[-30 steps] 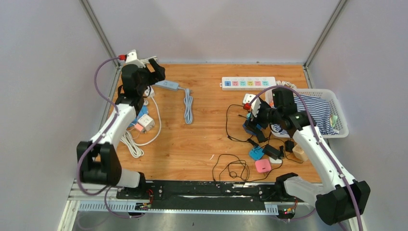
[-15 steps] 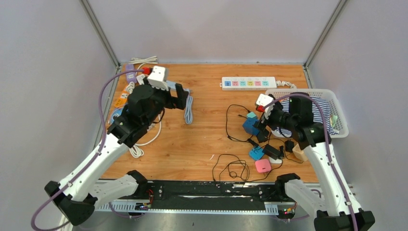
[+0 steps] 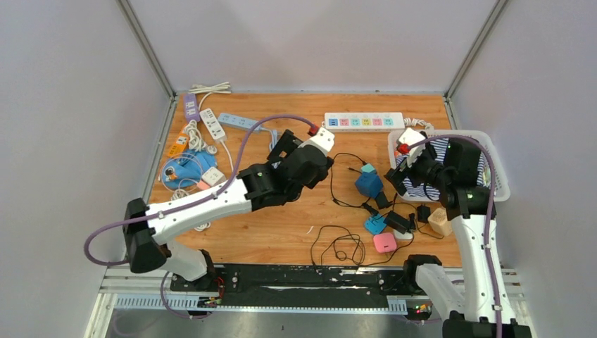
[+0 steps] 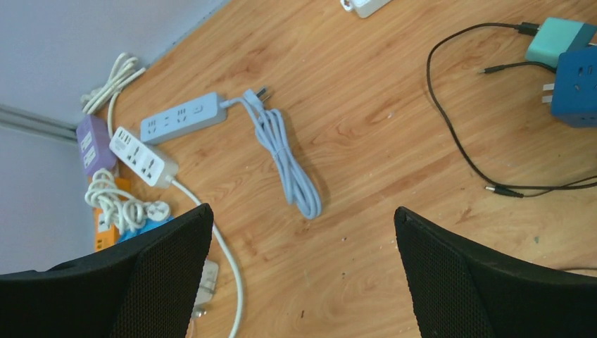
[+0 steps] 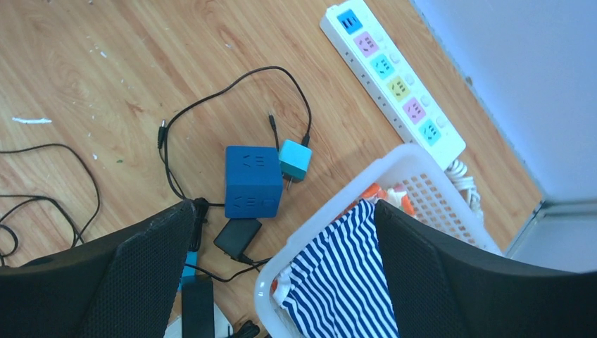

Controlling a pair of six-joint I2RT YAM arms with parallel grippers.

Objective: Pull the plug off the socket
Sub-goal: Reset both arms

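Observation:
The blue cube socket (image 3: 368,184) sits on the wooden table right of centre. A teal plug (image 3: 367,169) with a black cable lies against its far corner. In the right wrist view the plug (image 5: 294,160) touches the cube (image 5: 253,182) and a prong shows beside it; I cannot tell whether it is plugged in. My right gripper (image 3: 398,177) is open and empty (image 5: 283,204), above the table just right of the cube, at the basket's rim. My left gripper (image 3: 281,150) is open and empty (image 4: 303,210), over the table's middle, left of the cube (image 4: 577,88).
A white power strip with coloured sockets (image 3: 364,121) lies at the back. A white basket (image 3: 495,184) holds a striped cloth (image 3: 464,160). Black adapters (image 3: 399,222), a pink box (image 3: 384,243) and loose black cables (image 3: 338,246) lie near the front. Several power strips (image 3: 193,151) crowd the left.
My left arm has swung from the back left corner to the table's middle. My right gripper has drawn back to the right, away from the blue cube, which stays on the table.

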